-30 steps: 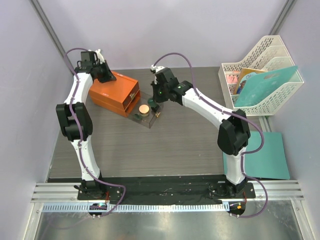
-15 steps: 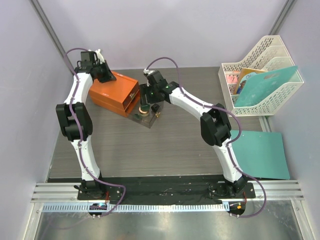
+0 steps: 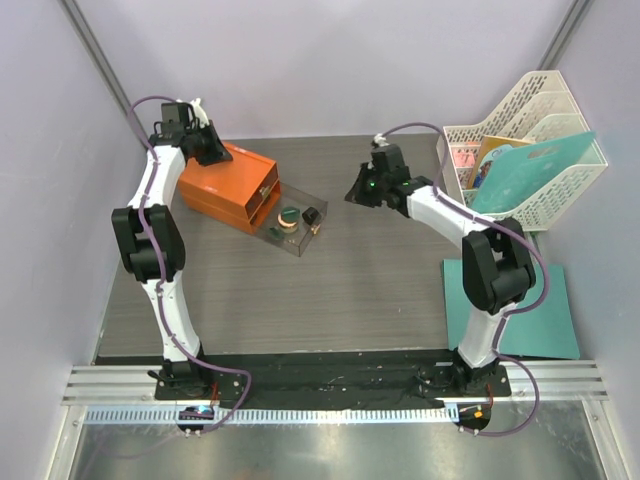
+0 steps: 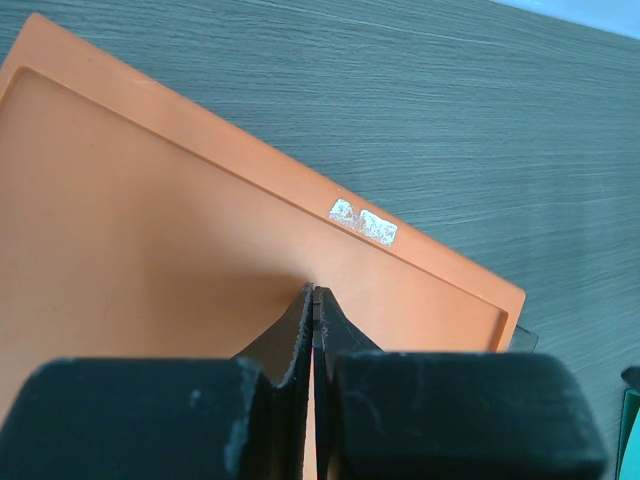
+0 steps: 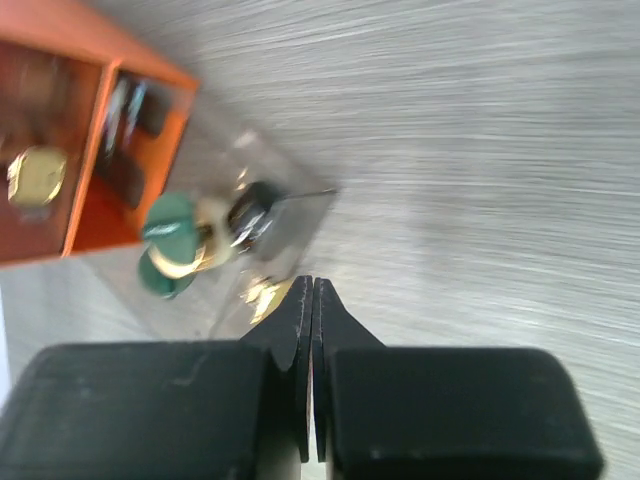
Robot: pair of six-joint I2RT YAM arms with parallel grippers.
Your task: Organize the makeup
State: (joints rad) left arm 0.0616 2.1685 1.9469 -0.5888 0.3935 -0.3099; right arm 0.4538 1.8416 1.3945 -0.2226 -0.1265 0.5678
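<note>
A clear drawer tray [image 3: 303, 241] stands pulled out in front of the orange drawer box [image 3: 225, 185]. In it lie a dark green round jar [image 3: 288, 212], a tan-lidded jar [image 3: 288, 227] and a small black piece [image 3: 311, 214]. The right wrist view shows the green jar [image 5: 166, 214], the black piece [image 5: 251, 210] and the tray [image 5: 290, 222], blurred. My right gripper [image 3: 354, 193] [image 5: 309, 283] is shut and empty, above the table to the right of the tray. My left gripper [image 3: 207, 147] [image 4: 314, 291] is shut and empty, its tips on or just over the orange box top [image 4: 150, 220].
A white file rack [image 3: 530, 150] with teal folders stands at the back right. A teal mat [image 3: 530, 310] lies at the right edge. On the front of the orange box [image 5: 70, 40] a gold knob shows, and inside the box dark items show.
My right gripper has swung from over the drawer tray to the right, away from it. A dark green jar now shows on top of the tan-lidded jar. The left arm has not moved.
</note>
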